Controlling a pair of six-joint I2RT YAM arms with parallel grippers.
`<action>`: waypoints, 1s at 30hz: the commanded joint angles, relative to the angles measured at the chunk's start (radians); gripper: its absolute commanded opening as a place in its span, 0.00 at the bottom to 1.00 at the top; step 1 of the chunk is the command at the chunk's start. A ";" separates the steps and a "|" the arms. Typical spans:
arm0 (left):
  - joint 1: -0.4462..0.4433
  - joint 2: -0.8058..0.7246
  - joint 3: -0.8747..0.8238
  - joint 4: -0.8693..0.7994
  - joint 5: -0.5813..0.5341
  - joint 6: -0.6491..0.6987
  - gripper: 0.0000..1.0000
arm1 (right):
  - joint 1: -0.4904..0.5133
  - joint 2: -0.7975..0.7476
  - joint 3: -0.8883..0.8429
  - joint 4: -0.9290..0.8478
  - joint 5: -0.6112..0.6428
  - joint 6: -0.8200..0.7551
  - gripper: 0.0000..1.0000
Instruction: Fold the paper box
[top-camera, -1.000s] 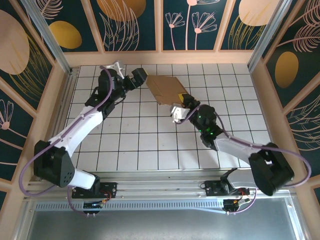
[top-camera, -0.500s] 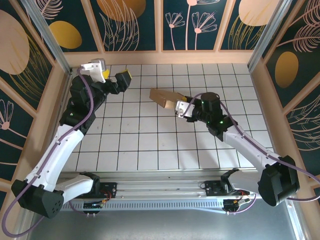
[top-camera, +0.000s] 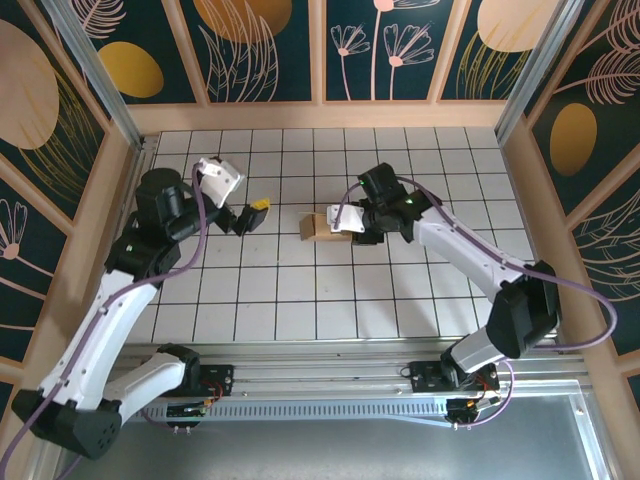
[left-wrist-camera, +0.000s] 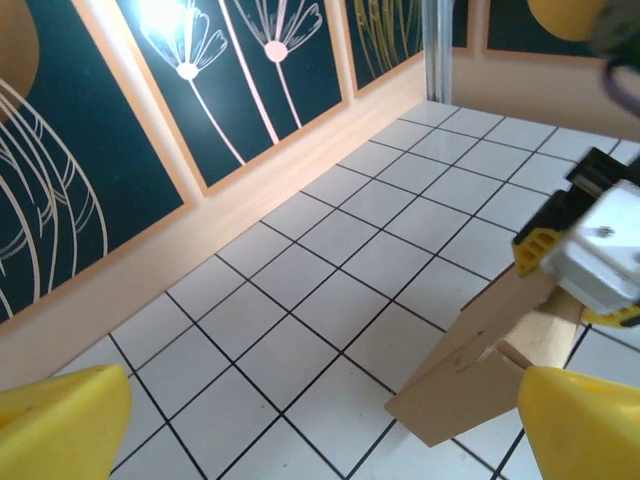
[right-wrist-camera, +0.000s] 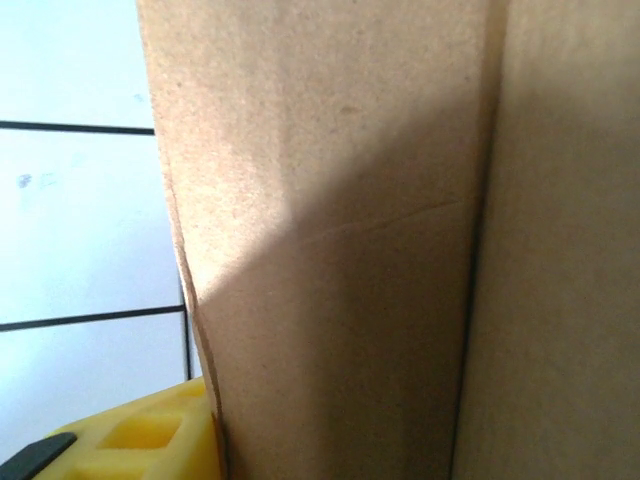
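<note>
You have the paper box (top-camera: 318, 226) tilted up on edge near the middle of the tiled table (top-camera: 300, 300), with your right gripper (top-camera: 347, 222) grasping its right side. Your left gripper (top-camera: 252, 215) hangs released to the box's left, not touching it.

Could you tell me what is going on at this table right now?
The right claw grips the brown paper box, which is partly folded and tilted up on the tiled table. The left claw hovers open to one side of it, apart from the cardboard and touching nothing.
</note>
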 joint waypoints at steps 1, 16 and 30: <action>-0.001 -0.062 -0.072 0.002 0.039 0.103 0.99 | 0.036 0.056 0.131 -0.229 0.019 -0.015 0.48; -0.001 -0.117 -0.264 0.156 -0.020 -0.038 0.99 | 0.086 0.462 0.573 -0.458 0.044 0.047 0.52; -0.001 -0.125 -0.339 0.241 -0.042 -0.037 0.99 | 0.081 0.536 0.670 -0.442 0.045 0.129 0.79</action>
